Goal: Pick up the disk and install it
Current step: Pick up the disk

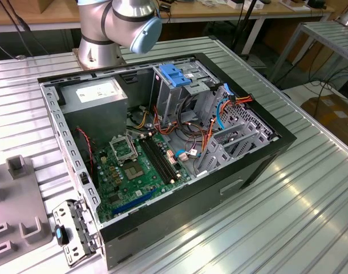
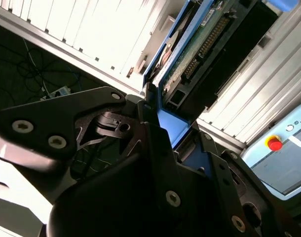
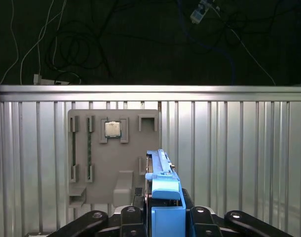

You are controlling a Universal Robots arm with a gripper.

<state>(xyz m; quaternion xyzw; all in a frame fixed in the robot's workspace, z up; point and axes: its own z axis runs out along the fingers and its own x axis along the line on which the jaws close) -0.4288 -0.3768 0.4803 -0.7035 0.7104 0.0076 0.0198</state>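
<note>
Disk (image 3: 163, 170) upright, clamped in gripper (image 3: 164, 203); grey parts plate (image 3: 98, 163) beyond.

The arm (image 1: 97, 28) is a silver-grey tube with rounded joint housings, one closed by a pale blue cap (image 1: 146, 34) — its base flange (image 1: 88, 57) is plain metal. The gripper (image 2: 172, 126) is matte black — flat angular links pinned with silver hex-socket screws (image 2: 172, 198).

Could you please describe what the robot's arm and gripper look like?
The arm is rounded silver-grey metal with a light blue joint cap. The gripper is black: flat linkage plates and jaws, fastened with silver screws.
</note>
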